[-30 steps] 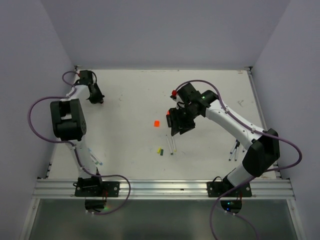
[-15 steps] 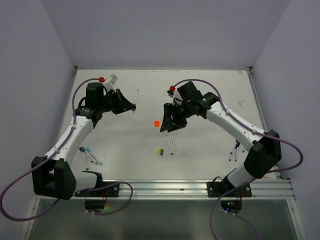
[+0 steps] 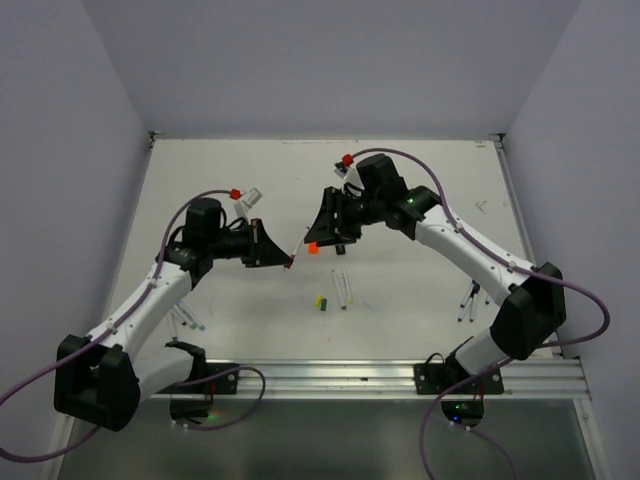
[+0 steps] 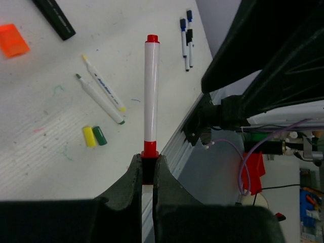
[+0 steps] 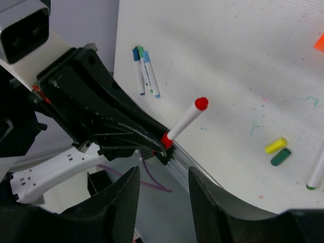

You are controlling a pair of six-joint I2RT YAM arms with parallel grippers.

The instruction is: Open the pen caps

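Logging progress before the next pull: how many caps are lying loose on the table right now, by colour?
orange cap: 1
yellow cap: 1
green cap: 1
Total: 3

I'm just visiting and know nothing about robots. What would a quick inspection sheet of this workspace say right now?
Surface: white table, faint ink scribbles.
Job's things: red pen held off the table; uncapped pens lying beside loose yellow cap and green cap; orange cap, black marker farther off.
Clutter: nothing seen.
Grippers: left gripper shut on the red pen; right gripper open, facing it.
Cables: purple cable looping over each arm.
Surroundings: plain walls, metal rail in front.
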